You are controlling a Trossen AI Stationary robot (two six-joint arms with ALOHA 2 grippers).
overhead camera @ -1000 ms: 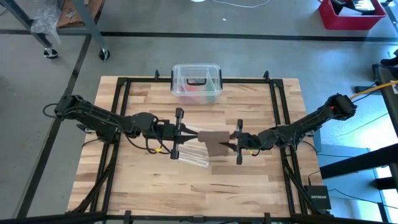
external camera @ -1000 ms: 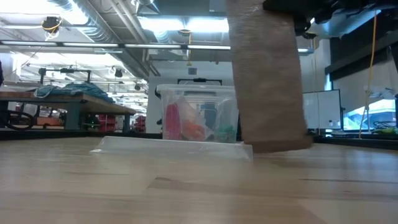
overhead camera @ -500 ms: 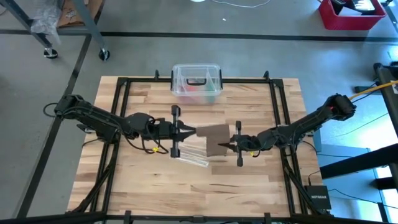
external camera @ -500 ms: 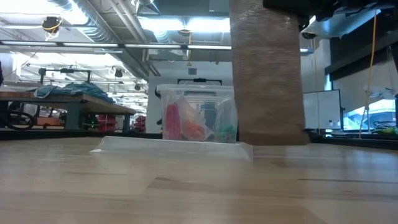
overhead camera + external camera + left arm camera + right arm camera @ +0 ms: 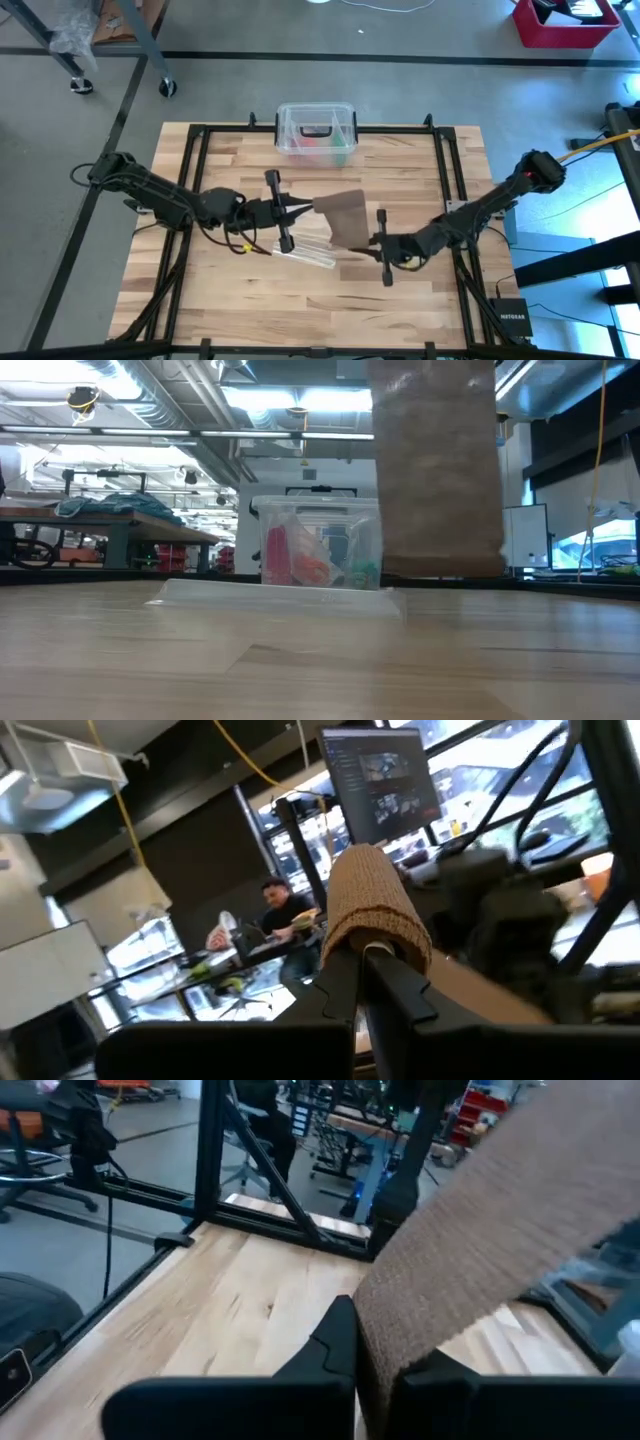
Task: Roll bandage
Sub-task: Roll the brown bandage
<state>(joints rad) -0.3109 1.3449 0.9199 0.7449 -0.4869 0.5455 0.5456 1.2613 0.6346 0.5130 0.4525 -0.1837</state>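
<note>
The brown bandage is held up over the middle of the table between my two grippers. My left gripper comes from the table's left and is shut on the bandage's rolled end. My right gripper comes from the right and is shut on the flat strip. In the low view the strip hangs down, and its lower edge is clear of the tabletop. My left gripper has the bandage's rolled end at its fingertips, and the roll wraps over them and hides them. The fingers come about level from the table's left. The roll is lifted clear, and the strip runs off it toward my right gripper. My right gripper pinches the flat strip between its two fingers. The fingers come nearly level from the table's right. The strip rises away from them toward my left gripper, lifted clear of the table. One layer or several, I cannot tell.
A clear plastic bag lies flat on the table under the bandage. A clear plastic box with a black handle and coloured things inside stands at the table's far edge. Black frame rails run along the table's sides.
My right gripper has moved toward the table's near edge with the strip. My left gripper has rolled about its own line and swung a little toward the far edge. The bandage's hanging lower edge has risen farther from the tabletop.
</note>
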